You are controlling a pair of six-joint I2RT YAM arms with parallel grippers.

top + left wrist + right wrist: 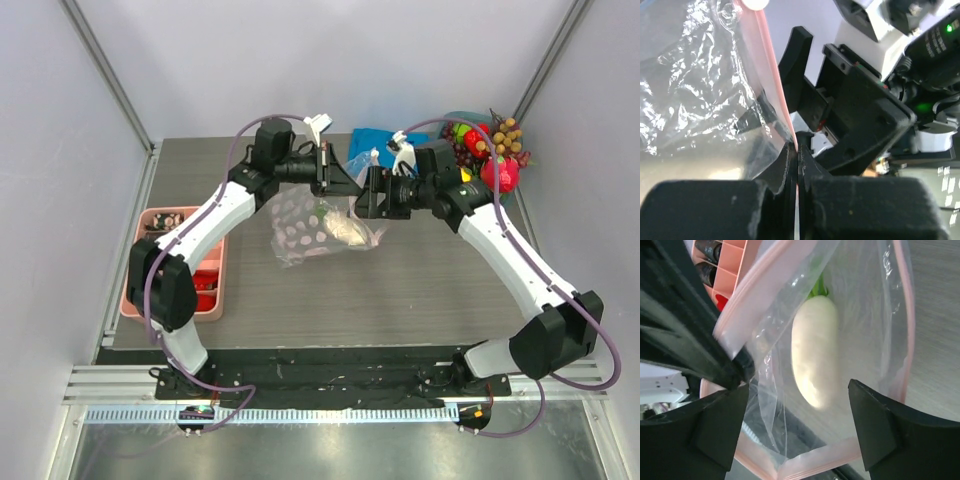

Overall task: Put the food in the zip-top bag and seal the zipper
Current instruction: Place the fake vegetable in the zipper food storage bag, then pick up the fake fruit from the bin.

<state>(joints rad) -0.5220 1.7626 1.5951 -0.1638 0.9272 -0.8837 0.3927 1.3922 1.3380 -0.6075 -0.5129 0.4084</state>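
Observation:
The zip-top bag (305, 232) hangs crinkled between both arms at mid-table, its mouth lifted. My left gripper (797, 156) is shut on the pink zipper (771, 70) at the mouth's edge. Clear bag film (695, 75) spreads to its left. One piece of food, a beige radish with a green top (815, 355), lies inside the bag (890, 305). My right gripper (797, 392) is open, its fingers standing wide on either side of the bag's mouth, with the zipper rim (825, 467) between them and nothing pinched. More food (490, 150) is heaped at the back right.
A pink compartment tray (150, 262) with red and dark pieces sits at the left edge of the table. A blue cloth (372, 140) lies behind the grippers. The right arm's body (860, 115) is close in front of the left gripper.

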